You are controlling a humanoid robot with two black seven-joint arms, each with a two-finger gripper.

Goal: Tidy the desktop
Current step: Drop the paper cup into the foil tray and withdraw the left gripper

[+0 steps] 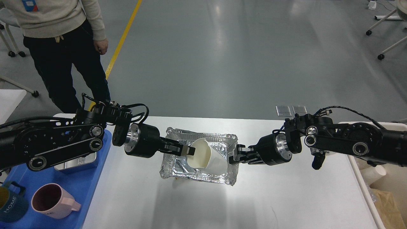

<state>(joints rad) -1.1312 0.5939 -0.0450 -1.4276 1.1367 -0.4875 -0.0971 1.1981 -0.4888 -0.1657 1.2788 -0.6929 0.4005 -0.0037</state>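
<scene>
**Desktop: both arms at the foil tray**

Desktop [286, 194] is the white tabletop spanning the middle of the view. Crinkled foil tray [222, 173] is held up above its centre. Left gripper [188, 150] is clamped on the rim of a white paper cup [203, 156], cup tilted, lying in the foil tray. Right gripper [236, 156] sits at the tray's right edge; can't tell if its fingers are together or apart. Blue tray [86, 187] at left holds a pink mug [52, 201], a metal tin [76, 161] and a dark mug [11, 206]. Beige bin [365, 187] at right.
</scene>
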